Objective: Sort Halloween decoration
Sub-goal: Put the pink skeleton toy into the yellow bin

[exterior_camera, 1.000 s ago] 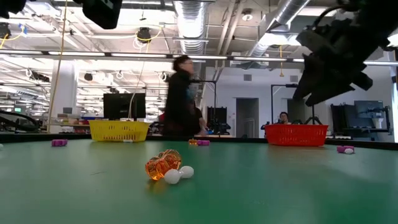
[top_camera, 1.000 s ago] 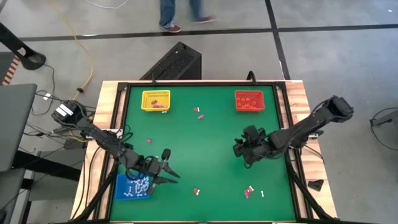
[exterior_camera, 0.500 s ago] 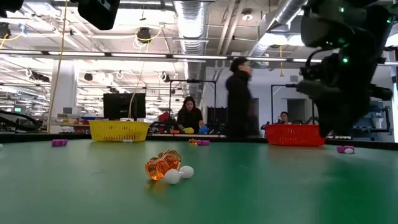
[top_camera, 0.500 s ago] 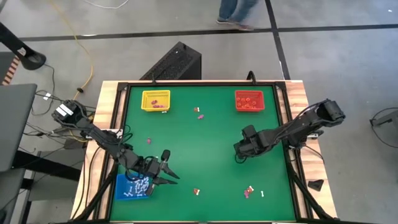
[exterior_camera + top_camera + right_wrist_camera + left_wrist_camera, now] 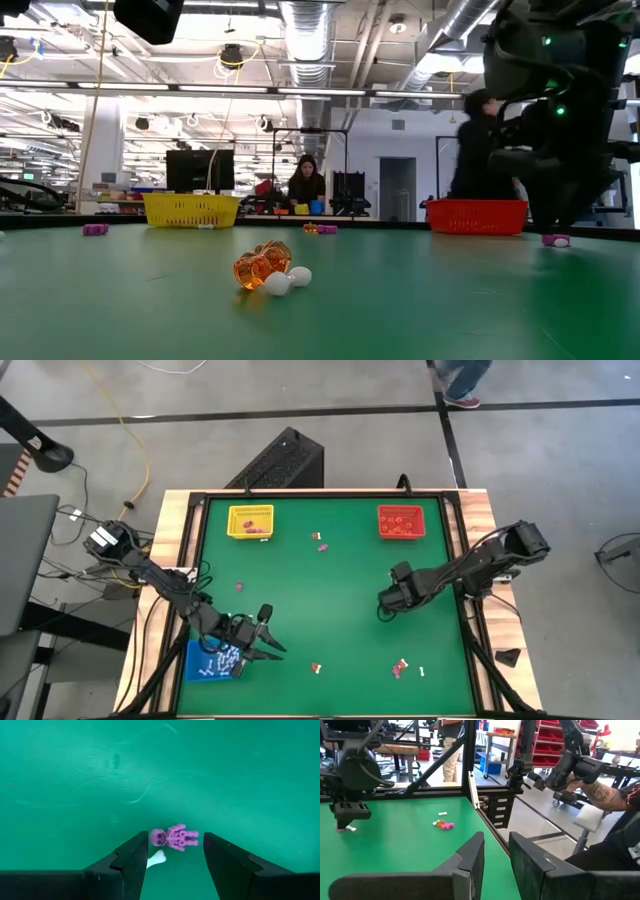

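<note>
A purple-pink skeleton trinket (image 5: 175,838) lies flat on the green table, with a white bone (image 5: 156,858) beside it. My right gripper (image 5: 176,851) is open and points down over them at the table's right middle (image 5: 385,603), one finger on each side of the skeleton, clear of it. My left gripper (image 5: 495,842) is level beside the blue tray (image 5: 205,663) at the near left (image 5: 275,650), open by a narrow gap with nothing in it. An orange trinket with white bits (image 5: 262,268) lies near the front edge.
A yellow tray (image 5: 250,520) stands at the far left and a red tray (image 5: 401,521) at the far right, both holding trinkets. Loose trinkets lie at the far middle (image 5: 320,540), left middle (image 5: 240,586), near middle (image 5: 316,667) and near right (image 5: 400,668). People move behind the table.
My right gripper has come down toward the table and tipped over from a shallow slant to pointing steeply down, over the purple-pink skeleton. A person has walked across the room behind the table, from left to right in the low view.
</note>
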`<state>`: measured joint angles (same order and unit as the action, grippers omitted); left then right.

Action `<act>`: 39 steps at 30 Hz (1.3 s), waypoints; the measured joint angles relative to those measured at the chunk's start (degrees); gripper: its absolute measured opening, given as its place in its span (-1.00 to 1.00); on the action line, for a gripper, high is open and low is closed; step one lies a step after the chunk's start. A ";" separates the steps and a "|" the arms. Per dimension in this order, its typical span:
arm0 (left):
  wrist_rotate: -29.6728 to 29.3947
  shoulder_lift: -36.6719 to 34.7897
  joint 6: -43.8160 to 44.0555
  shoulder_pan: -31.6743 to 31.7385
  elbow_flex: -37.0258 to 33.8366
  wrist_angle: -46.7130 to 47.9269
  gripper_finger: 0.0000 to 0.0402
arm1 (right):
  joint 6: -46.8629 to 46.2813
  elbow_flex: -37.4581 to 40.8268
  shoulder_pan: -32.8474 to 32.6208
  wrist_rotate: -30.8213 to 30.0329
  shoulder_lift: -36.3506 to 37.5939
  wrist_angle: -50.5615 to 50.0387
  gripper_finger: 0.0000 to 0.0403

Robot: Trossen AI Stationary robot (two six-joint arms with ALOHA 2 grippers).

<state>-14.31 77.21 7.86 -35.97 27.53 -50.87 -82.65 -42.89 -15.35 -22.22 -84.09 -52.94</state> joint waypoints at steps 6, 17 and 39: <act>0.01 0.00 0.19 0.00 0.02 -0.04 -0.61 | 3.26 -0.07 2.11 2.01 -3.58 1.63 0.10; 0.00 0.00 0.30 -0.04 0.04 -0.07 -0.61 | 6.65 -0.10 4.17 2.57 -4.97 3.58 -0.39; -1.42 0.00 -0.26 -0.02 0.04 -0.07 -0.61 | 9.14 0.07 -0.25 -2.25 2.49 6.79 -0.82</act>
<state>-15.73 77.21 7.60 -35.99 27.57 -50.94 -73.51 -42.83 -15.60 -24.47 -81.60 -46.15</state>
